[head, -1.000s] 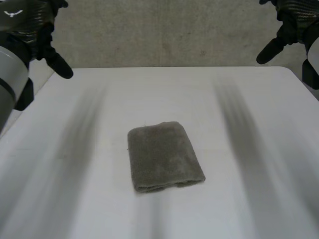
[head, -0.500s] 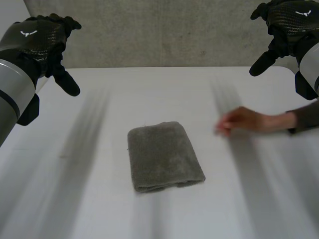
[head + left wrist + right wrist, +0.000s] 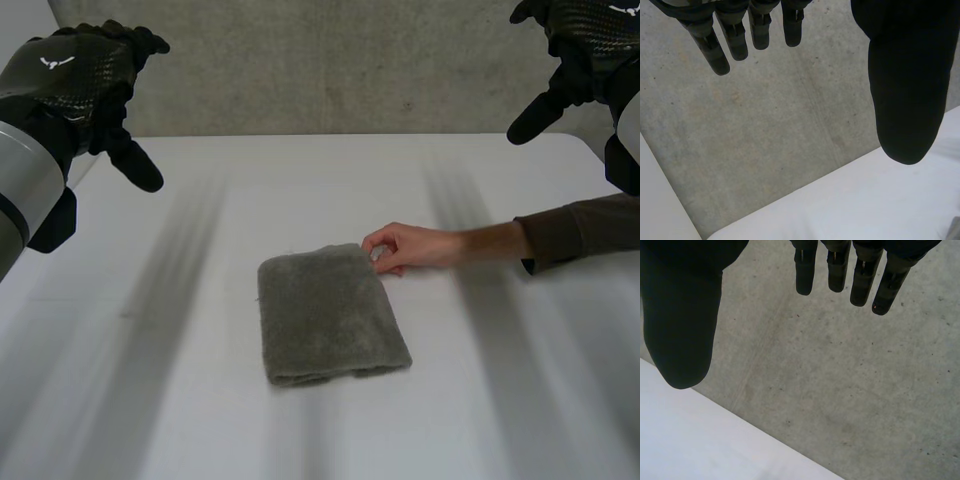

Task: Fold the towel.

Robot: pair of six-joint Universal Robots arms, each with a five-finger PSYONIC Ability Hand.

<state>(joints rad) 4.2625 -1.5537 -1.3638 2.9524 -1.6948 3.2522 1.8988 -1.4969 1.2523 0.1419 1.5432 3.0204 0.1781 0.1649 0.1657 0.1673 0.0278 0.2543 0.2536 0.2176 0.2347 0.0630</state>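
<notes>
- The left robot hand is hovering high above the bench's far left corner, fingers straight and spread from the thumb, grasping nothing.
- The right robot hand is hanging just as high over the far right corner, likewise released and empty.
- Both are staying about where they were half a second ago, well apart from the towel.
- A person's hand is now reaching in from the right side. A second ago it was absent, and half a second ago it was still short of the cloth. Its fingertips are now touching the towel's far right corner, and a dark sleeve is trailing behind it.
- This is suggesting that the folding is finished and the person is coming to take or reset the cloth while the robot is holding clear.
- The towel is lying in the middle of the white bench, unmoved. It is looking like a small, thick, grey-brown rectangle, already folded, with layered edges showing along the near side.
</notes>
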